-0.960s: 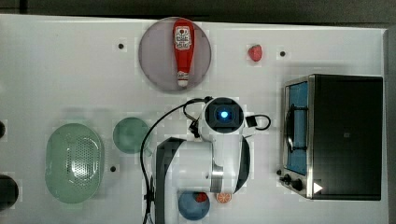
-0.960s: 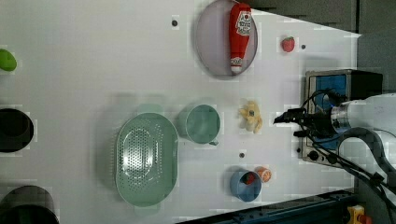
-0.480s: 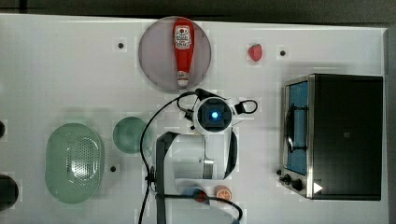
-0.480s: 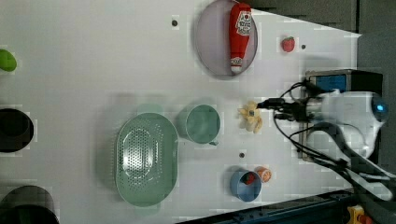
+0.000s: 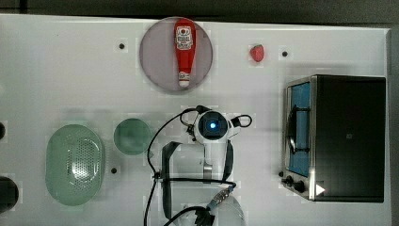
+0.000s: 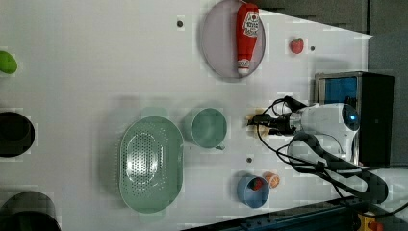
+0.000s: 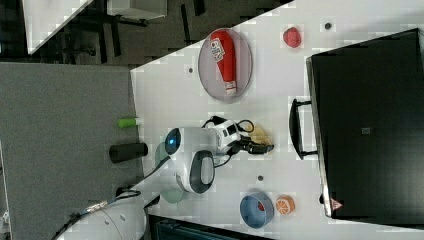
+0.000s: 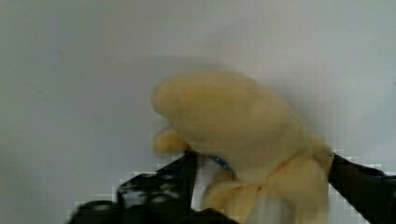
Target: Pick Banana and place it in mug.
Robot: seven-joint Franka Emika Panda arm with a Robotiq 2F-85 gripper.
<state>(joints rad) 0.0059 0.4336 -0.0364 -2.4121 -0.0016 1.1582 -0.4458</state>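
The pale cream-yellow banana (image 8: 233,121) lies on the white table (image 5: 70,75), a short way to the left view's right of the teal-green mug (image 6: 208,127). My gripper (image 8: 261,158) is open and down at the banana, with one black finger (image 8: 159,186) on each side of it and a small gap showing beside one finger. In the left view the gripper (image 6: 253,122) reaches the banana (image 6: 250,117) from the left view's right. In the right view the banana (image 7: 260,136) lies just beside the gripper (image 7: 265,147). In the top view my wrist (image 5: 214,126) covers the banana, with the mug (image 5: 132,136) standing empty to the top view's left.
A pale green oval colander (image 6: 150,163) sits beside the mug. A ketchup bottle (image 5: 184,49) lies on a round plate. A black toaster oven (image 5: 339,136) stands close behind my arm. A blue bowl (image 6: 253,190), an orange slice (image 6: 273,180) and a strawberry (image 5: 257,53) lie around.
My arm has moved almost straight down, and the gripper has come down over the banana, which has stayed where it was.
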